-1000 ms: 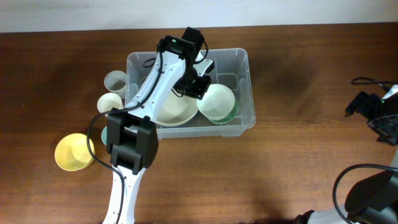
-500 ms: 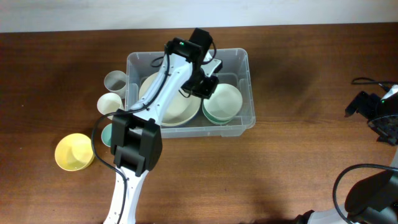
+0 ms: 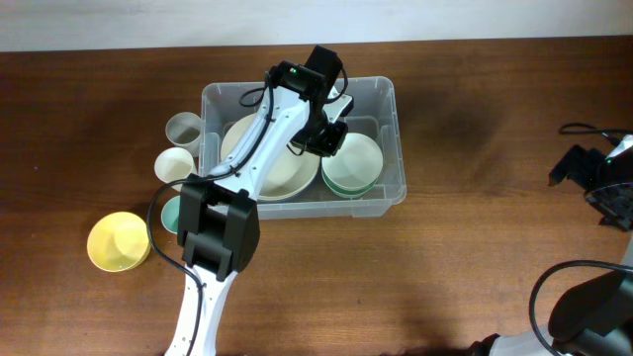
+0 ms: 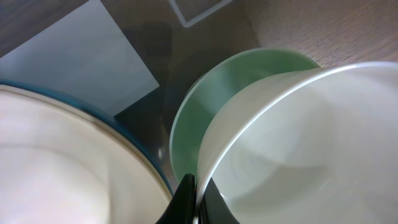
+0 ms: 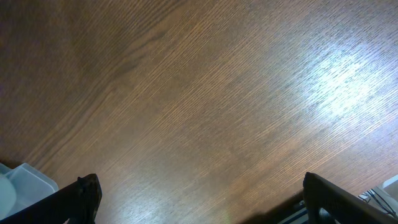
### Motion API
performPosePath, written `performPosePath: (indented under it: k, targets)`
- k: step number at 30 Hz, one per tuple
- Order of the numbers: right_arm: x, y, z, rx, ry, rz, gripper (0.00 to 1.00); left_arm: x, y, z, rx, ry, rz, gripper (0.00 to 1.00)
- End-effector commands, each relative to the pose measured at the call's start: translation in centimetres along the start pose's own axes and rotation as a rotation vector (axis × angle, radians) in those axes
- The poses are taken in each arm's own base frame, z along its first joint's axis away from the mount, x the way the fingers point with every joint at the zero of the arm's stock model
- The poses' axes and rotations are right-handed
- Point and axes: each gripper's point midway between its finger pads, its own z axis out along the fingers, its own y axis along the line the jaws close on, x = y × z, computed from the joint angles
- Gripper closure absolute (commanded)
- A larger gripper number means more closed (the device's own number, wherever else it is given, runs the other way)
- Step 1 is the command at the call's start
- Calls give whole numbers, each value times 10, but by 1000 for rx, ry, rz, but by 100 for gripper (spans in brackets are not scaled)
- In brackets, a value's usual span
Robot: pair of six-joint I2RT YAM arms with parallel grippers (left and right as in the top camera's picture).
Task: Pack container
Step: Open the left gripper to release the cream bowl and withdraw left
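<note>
— What takes up the most room?
— The brown wooden table [image 3: 495, 119]. Left of its centre, toward the far edge, stands the large clear plastic rectangular container [image 3: 400, 148].
— And inside it?
— A wide cream round dish [image 3: 282, 173] fills the left part. To its right a white round bowl [image 3: 356, 158] sits nested in a pale green bowl [image 3: 341, 188], with the green rim showing along the white one's near side.
— Anything outside the bin?
— A yellow round bowl [image 3: 117, 242] sits well off to the left, nearer the front. A white cup [image 3: 183, 129] and a cream cup [image 3: 175, 163] stand just beside the bin's left wall.
— The claws?
— The left gripper [image 4: 198, 199] reaches into the bin, its fingers pinched together on the white bowl's rim. The right gripper [image 5: 200, 190] sits far off at the table's right edge, its fingers spread wide over bare wood.
</note>
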Motion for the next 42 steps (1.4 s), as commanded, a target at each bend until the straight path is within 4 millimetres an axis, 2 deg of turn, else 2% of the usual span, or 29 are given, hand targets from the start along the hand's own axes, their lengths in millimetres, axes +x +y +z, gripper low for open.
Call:
performPosePath:
  k: [1, 4, 6, 10, 14, 16, 18, 20, 22, 25, 26, 27, 28, 30, 33, 35, 39, 42]
  targets:
    - [1, -1, -4, -1, -12, -5, 1, -1, 2, -2, -11, -9, -10, 95]
    - [1, -1, -4, -1, -12, -5, 1, -1, 2, -1, -11, -7, -10, 91]
    - [1, -1, -4, 0, -12, -5, 1, -1, 2, -1, -11, -7, -10, 83]
    - [1, -1, -4, -1, -12, -5, 1, -2, 2, -1, -11, -9, -9, 76]
    - [1, -1, -4, -1, -12, -6, 1, -3, 2, -1, -11, -15, -8, 63]
    - [1, -1, -4, -1, -12, -6, 1, -4, 2, -1, -12, -20, -7, 62]
    - [1, -1, -4, -1, -12, -5, 1, -8, 3, -4, -12, -34, -6, 55]
    - [1, -1, -4, -1, -12, -6, 1, -15, 5, -13, -13, -64, -6, 47]
    - [1, -1, -4, -1, -12, -6, 1, -26, 9, -29, -16, -113, -9, 34]
    - [1, -1, -4, -1, -12, -5, 1, -47, 23, -73, -30, -224, -27, 7]
    - [1, -1, -4, -1, -12, -5, 1, -51, 30, -90, -41, -258, -39, 2]
    - [1, -1, -4, -1, -12, -6, 1, -52, 43, -114, -66, -295, -64, 1]
    - [1, -1, -4, -1, -12, -5, 1, -50, 55, -129, -92, -312, -96, 1]
    - [1, -1, -4, -1, -12, -6, 1, -39, 80, -156, -153, -330, -182, 1]
    - [1, -1, -4, -1, -12, -5, 1, -13, 121, -193, -224, -340, -314, 1]
    - [1, -1, -4, -1, -12, -5, 1, 5, 144, -212, -244, -341, -380, 1]
    - [1, -1, -4, -1, -12, -6, 1, 30, 191, -241, -253, -389, -510, 1]
    - [1, -1, -4, -1, -12, -5, 1, 47, 222, -252, -264, -407, -598, 1]
